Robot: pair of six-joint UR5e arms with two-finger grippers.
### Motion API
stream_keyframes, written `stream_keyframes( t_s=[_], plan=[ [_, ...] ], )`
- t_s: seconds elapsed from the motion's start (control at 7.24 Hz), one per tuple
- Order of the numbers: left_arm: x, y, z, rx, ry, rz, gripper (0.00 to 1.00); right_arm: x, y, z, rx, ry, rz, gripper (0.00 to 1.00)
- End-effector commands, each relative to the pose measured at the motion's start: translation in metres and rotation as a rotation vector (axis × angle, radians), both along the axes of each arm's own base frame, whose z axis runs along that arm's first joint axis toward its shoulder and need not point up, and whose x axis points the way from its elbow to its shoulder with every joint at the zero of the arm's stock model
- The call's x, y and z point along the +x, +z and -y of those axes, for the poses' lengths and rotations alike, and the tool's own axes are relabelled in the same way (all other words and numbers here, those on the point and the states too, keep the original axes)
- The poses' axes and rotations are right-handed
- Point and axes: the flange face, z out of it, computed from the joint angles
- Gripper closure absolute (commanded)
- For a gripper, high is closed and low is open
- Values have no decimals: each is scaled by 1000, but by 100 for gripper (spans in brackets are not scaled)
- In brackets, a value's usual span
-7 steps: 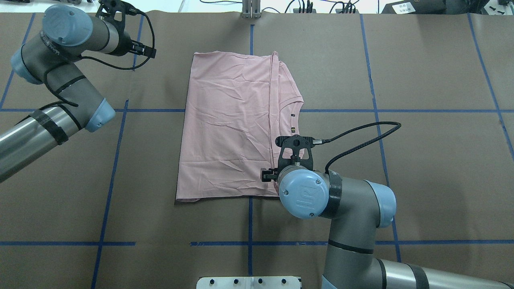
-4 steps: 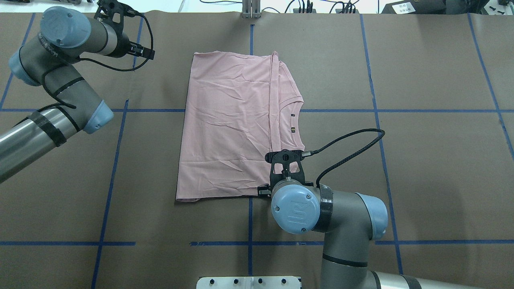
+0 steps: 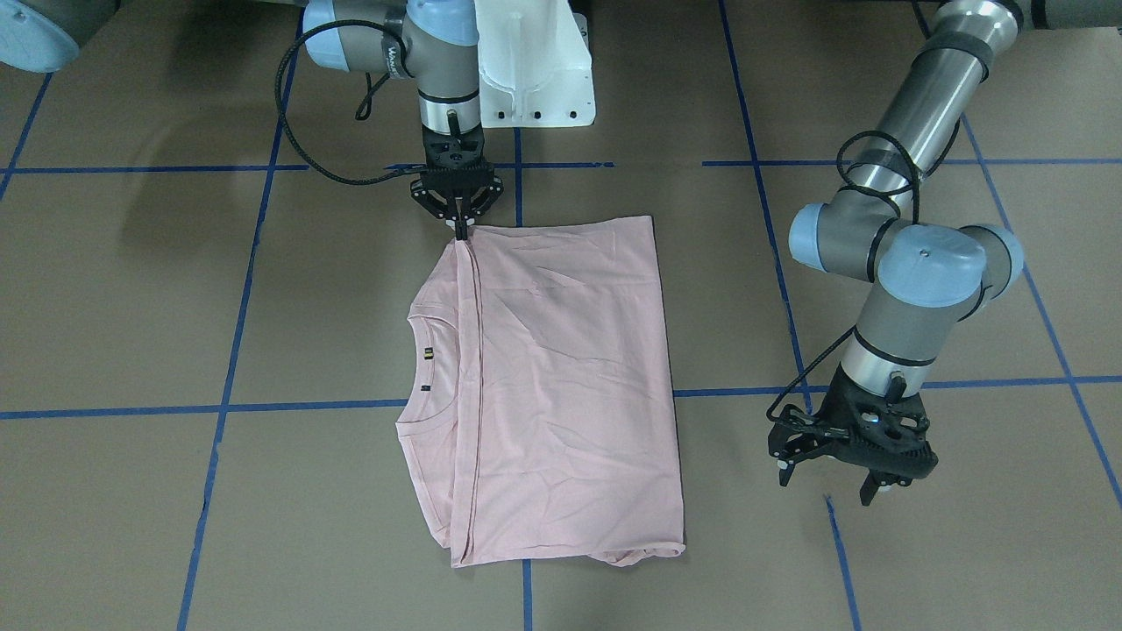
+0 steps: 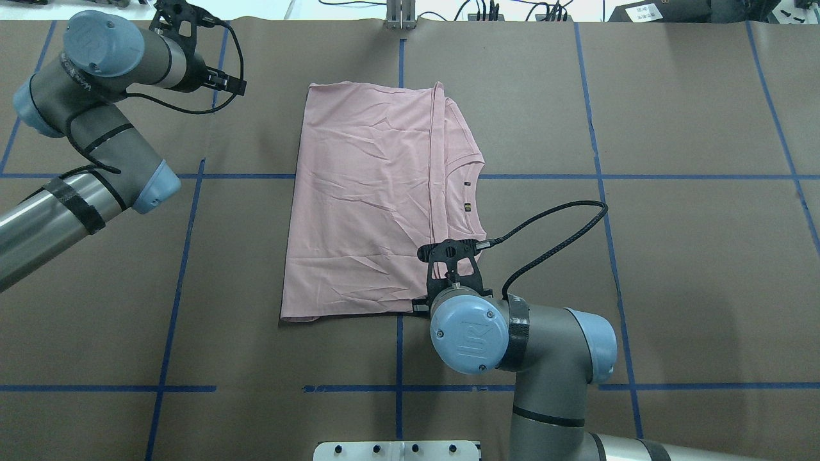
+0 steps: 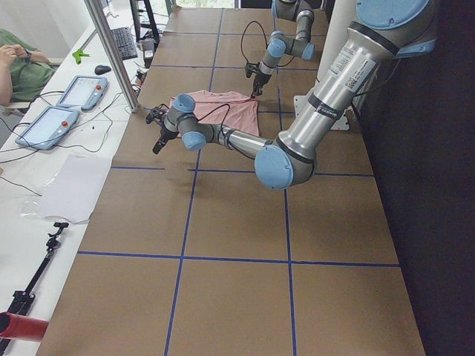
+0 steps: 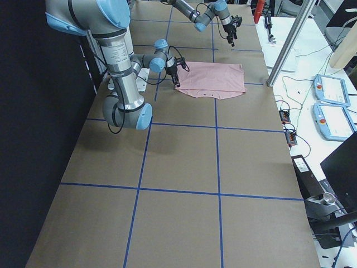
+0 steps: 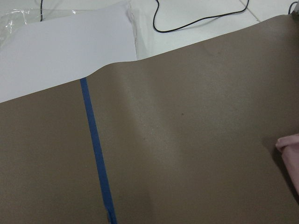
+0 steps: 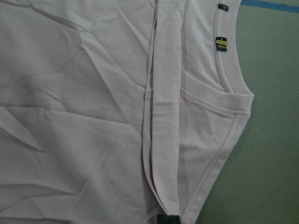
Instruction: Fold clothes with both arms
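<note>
The pale pink T-shirt (image 4: 365, 198) lies flat on the brown table, folded lengthwise, with its collar (image 3: 419, 329) and small tags showing beside the fold. My right gripper (image 3: 460, 231) points down at the shirt's shoulder corner nearest the robot. Its fingers are together, and in the right wrist view the fold edge (image 8: 163, 154) runs down into the dark fingertips (image 8: 169, 219). My left gripper (image 3: 827, 487) hovers open above bare table, well off the shirt's far corner. In the left wrist view only a tip of the T-shirt (image 7: 290, 145) shows.
The white pedestal base (image 3: 535, 70) stands just behind the right gripper. Blue tape lines (image 4: 186, 256) cross the brown table cover. Beyond the far edge lie a white sheet (image 7: 65, 46), cables and tablets (image 5: 44, 122), where a person (image 5: 22, 63) sits.
My right arm has drawn back toward the robot along the fold, from over the shirt to its near shoulder. The left arm shifted slightly. The shirt lies as before.
</note>
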Motion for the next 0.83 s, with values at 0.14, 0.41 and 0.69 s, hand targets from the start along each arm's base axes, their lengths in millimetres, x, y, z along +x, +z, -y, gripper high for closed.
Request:
stream_keyframes(
  t_s=[0.14,0.41,0.69],
  plan=[
    [0,0,0,-1,0,-1,0,16,4,6,2,21,3,100],
    [1,0,-1,-2,1,-2,0,28,39,-20,5,29,-32,100],
    [1,0,-1,-2,1,-2,0,17,48,-50,-42,111,-1,79]
  ],
)
